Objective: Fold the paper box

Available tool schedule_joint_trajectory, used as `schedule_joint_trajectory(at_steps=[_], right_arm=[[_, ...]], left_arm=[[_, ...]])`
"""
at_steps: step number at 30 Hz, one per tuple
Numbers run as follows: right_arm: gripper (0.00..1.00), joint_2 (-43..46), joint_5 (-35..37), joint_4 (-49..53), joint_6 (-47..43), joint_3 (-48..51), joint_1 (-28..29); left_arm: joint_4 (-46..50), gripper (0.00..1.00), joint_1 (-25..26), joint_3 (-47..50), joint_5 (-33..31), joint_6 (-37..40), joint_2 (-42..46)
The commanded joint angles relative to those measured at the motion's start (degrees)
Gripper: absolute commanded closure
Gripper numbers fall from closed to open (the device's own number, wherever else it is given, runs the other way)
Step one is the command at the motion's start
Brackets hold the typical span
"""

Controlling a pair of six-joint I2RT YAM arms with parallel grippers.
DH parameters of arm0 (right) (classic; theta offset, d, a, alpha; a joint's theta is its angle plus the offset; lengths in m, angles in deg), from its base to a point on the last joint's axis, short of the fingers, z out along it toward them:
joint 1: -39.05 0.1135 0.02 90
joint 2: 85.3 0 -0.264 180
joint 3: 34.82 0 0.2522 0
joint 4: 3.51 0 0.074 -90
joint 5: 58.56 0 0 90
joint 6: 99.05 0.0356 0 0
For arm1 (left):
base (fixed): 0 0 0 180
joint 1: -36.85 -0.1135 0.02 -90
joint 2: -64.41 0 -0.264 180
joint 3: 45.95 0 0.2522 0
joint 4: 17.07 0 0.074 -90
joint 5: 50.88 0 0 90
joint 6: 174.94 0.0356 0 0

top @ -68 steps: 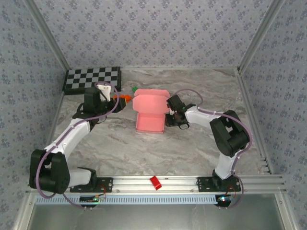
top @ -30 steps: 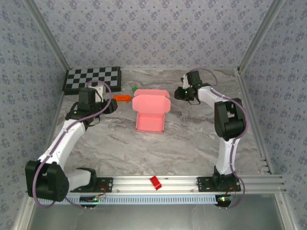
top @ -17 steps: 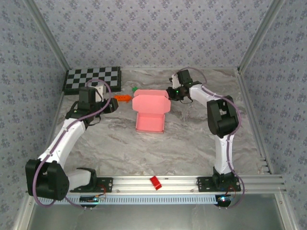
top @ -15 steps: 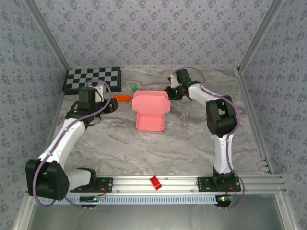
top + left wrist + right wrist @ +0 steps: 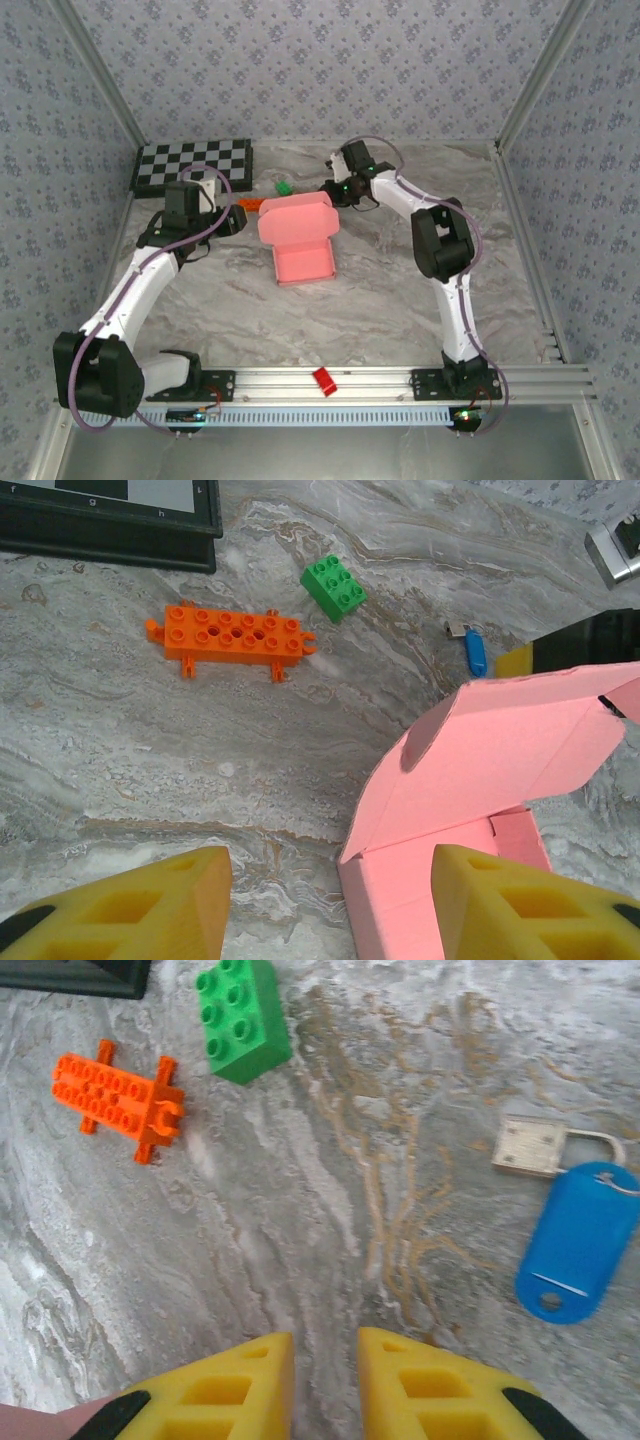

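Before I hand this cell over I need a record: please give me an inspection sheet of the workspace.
Surface: marbled table, no spills seen.
Job's things: paper box, pink, half folded, lid flap raised.
Clutter: orange brick, green brick and small padlock with blue key tag beyond the box; checkerboard far left; red piece on front rail.
Grippers: left gripper jaws wide apart, empty; right gripper jaws nearly together, empty, by the box's far edge.
Cables: cable looped along each arm, no snag seen.
Surroundings: patterned walls.
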Motion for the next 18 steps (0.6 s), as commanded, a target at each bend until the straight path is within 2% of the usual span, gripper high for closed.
schedule_joint_trajectory(at_steps=[1,5,13,18], right_arm=[[0.75,-2.05,-0.65,3.23,-1.01,-4.21,1.1],[0.75,-2.56,1.8,4.1,0.19,-5.08,0.94],[0.75,-3.08,13.76,2.33,4.82,-4.55,-2.0],[0.75,-5.0,15.6,2.96,6.61,-6.3,-3.65]], left_arm=[[0.68,0.45,-0.34,-0.19,1.11,-0.38,0.33],[0.73,0.45,-0.4,-0.2,1.11,-0.38,0.35],[0.86,0.45,-0.35,-0.03,0.96,-0.25,0.49],[1.12,0.45,-0.37,-0.1,0.87,0.14,0.64]])
